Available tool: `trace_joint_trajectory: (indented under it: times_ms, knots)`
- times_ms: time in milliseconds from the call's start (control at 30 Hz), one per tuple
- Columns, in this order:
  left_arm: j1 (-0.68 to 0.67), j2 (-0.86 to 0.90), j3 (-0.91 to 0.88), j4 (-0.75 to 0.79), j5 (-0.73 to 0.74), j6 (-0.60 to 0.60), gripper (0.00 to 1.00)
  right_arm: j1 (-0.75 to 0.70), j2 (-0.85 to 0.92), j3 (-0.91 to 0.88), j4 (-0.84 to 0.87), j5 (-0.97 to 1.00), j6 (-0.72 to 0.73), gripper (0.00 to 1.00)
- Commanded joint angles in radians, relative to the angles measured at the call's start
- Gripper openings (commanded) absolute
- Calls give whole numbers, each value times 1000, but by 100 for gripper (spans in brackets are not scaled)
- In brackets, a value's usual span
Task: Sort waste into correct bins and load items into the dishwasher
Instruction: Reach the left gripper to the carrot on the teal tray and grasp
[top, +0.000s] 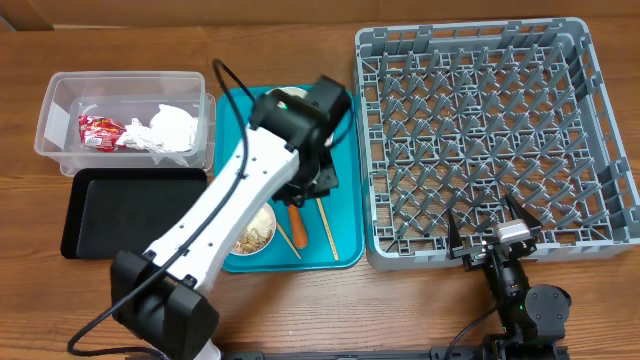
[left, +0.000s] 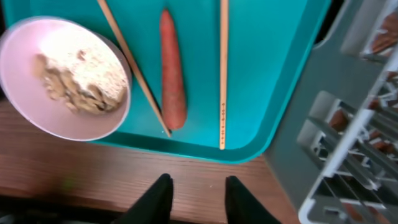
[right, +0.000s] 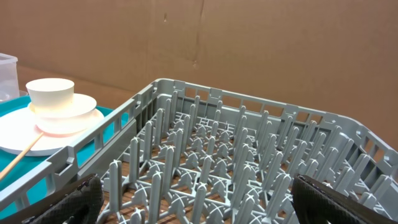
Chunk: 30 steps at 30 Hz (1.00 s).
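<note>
An orange carrot (left: 173, 74) lies on the teal tray (left: 267, 74) between two wooden chopsticks (left: 223, 68). Beside them stands a pale pink bowl (left: 25, 106) of beige scraps and rice. My left gripper (left: 199, 183) hovers over this spot (top: 312, 185), its fingers narrowed but apart, with nothing between them. The clear tub (top: 60, 110) holds the red wrapper (top: 100, 132) and crumpled white paper (top: 168, 130). A black tray (top: 120, 215) lies in front of the tub. My right gripper (right: 199, 190) stands open at the front edge of the grey dish rack (top: 490, 130). The white plate (right: 37, 134) carries a cup (right: 51, 93).
The teal tray's raised rim (top: 345, 200) lies close against the rack's left wall. My left arm (top: 230, 200) crosses over the tray and hides part of the plate. A brown cardboard wall (right: 249, 43) stands behind the rack.
</note>
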Motion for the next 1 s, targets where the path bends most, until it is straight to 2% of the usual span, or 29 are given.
trace_joint_trajectory:
  times_ms: [0, 200, 333, 500, 967]
  knots:
    - [-10, 9, -90, 47, -21, -112, 35, 4, -8, -10, 5, 5, 8, 100]
    - [-5, 9, -262, 233, -35, -148, 43, 4, -8, -10, 5, 5, 8, 100]
    - [1, 10, -336, 306, -69, -170, 47, 4, -8, -10, 5, 5, 8, 100]
    - [19, 15, -412, 371, -74, -196, 47, 4, -8, -10, 5, 5, 8, 100]
    - [56, 16, -476, 470, -34, -149, 45, 4, -8, -10, 5, 5, 8, 100]
